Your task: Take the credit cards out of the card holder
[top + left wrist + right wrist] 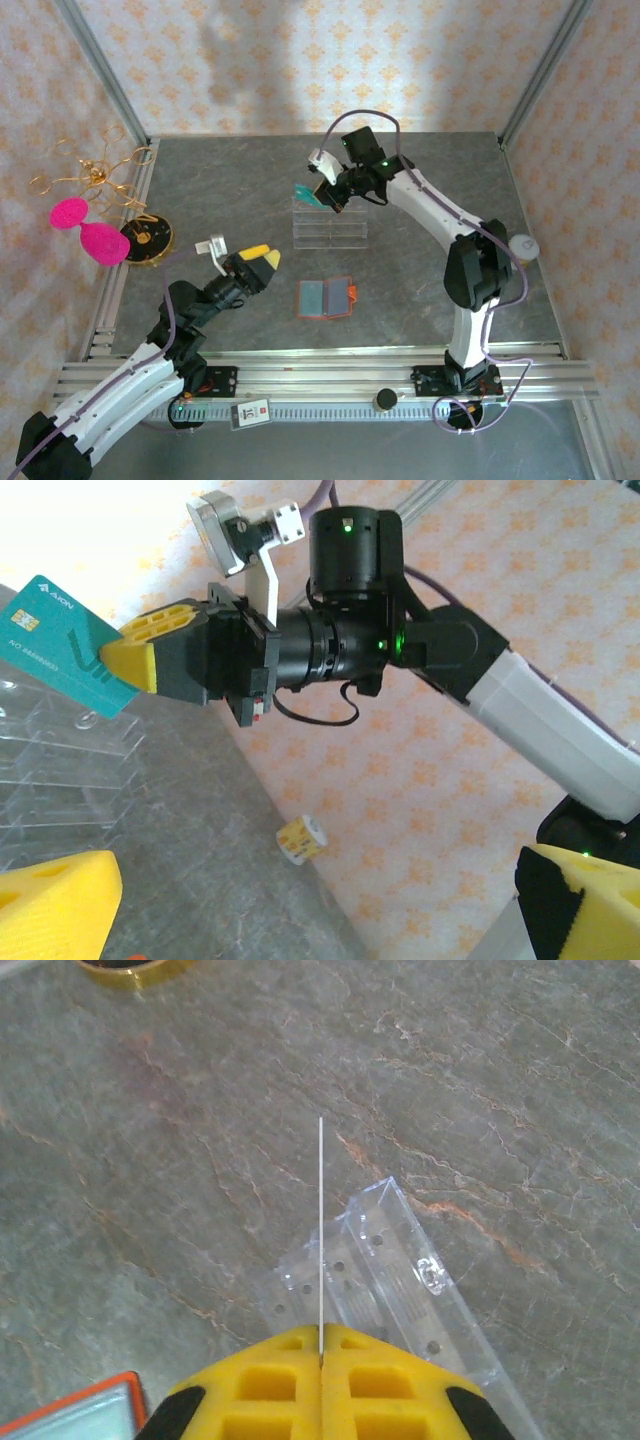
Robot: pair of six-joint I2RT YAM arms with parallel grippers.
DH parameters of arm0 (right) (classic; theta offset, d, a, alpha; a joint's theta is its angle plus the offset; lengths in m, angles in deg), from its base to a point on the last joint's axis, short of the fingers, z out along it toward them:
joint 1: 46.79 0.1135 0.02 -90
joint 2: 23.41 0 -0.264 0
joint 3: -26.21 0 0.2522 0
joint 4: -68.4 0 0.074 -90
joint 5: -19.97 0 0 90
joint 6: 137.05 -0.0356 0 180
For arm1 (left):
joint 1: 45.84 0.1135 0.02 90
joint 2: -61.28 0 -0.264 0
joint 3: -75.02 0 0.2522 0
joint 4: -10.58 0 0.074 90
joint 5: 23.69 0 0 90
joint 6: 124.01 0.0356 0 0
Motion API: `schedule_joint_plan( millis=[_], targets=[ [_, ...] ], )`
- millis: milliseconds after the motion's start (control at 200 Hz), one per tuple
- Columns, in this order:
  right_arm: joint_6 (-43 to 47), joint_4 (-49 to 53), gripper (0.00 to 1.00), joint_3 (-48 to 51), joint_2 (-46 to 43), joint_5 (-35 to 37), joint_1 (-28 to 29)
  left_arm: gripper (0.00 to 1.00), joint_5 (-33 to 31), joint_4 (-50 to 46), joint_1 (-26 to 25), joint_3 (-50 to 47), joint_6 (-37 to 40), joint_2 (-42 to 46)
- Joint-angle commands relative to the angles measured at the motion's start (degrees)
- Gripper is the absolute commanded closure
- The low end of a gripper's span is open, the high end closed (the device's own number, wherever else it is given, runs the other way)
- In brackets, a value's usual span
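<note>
Our right claw (323, 194) grips the teal credit card (302, 192) over the acrylic rack (330, 224), twelve o'clock of the card holder (325, 298); we'd next lower it squarely, left claw (263, 261) wide.

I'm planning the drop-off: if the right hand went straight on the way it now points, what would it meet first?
Probably the bare table top: the right hand, shut on the teal card, aims past the clear acrylic rack's left edge, though depth is unclear.
</note>
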Motion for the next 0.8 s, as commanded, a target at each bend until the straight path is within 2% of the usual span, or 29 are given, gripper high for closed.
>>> schedule_joint_plan(
  millis=[0, 430, 796],
  targets=[
    [7.78, 4.44, 1.0, -4.15, 2.18, 0.6, -0.77, 0.01, -1.25, -1.92, 0.04, 2.5, 2.32, -0.57],
    [17.6, 11.91, 1.0, -19.55, 16.02, -2.82, -3.9, 0.01, -3.91, -6.57, 0.66, 5.89, 6.12, -4.46],
    [19.84, 10.42, 1.0, -17.85, 16.03, -7.02, -4.57, 0.01, -3.3, -8.08, 2.05, 7.06, 6.66, -7.27]
  ],
)
